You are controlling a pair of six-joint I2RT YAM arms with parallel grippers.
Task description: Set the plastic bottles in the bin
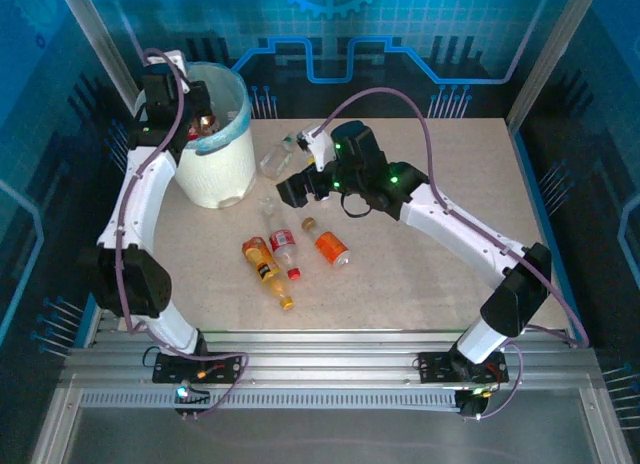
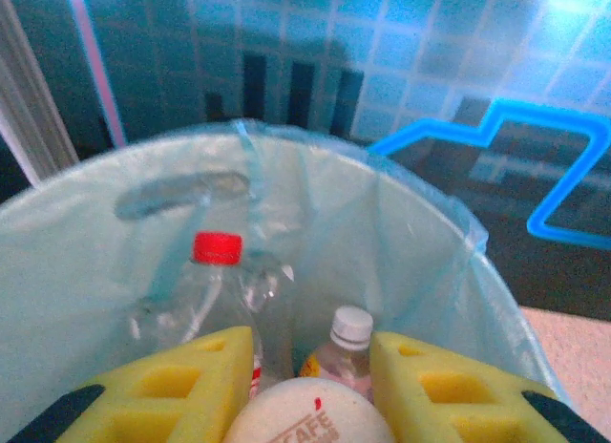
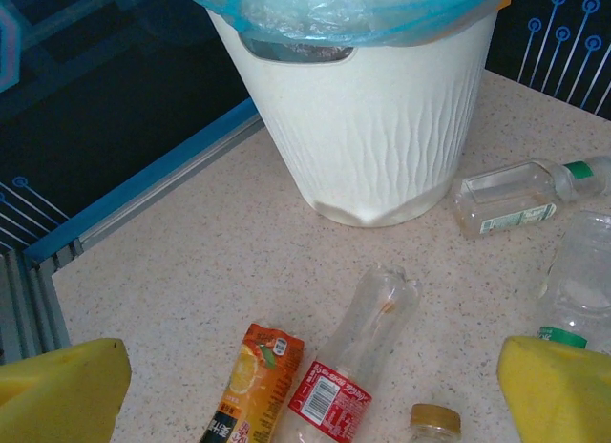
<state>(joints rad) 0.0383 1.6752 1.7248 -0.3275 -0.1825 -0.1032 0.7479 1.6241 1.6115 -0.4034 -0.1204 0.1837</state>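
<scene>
While the left claw (image 2: 310, 362) hangs over the bin (image 2: 420, 252), clenched on a white-topped bottle (image 2: 310, 414), the right claw (image 3: 313, 371) stands released above loose bottles (image 3: 358, 328) lying on the tabletop (image 3: 191, 271) near the bin's foot.

- Five plastic bottles (image 3: 353, 367) are lying on the table (image 3: 172, 300).
- At least three more are sitting inside the one bin (image 2: 410, 242).
- One held bottle (image 2: 310, 419) is hanging over it.
</scene>
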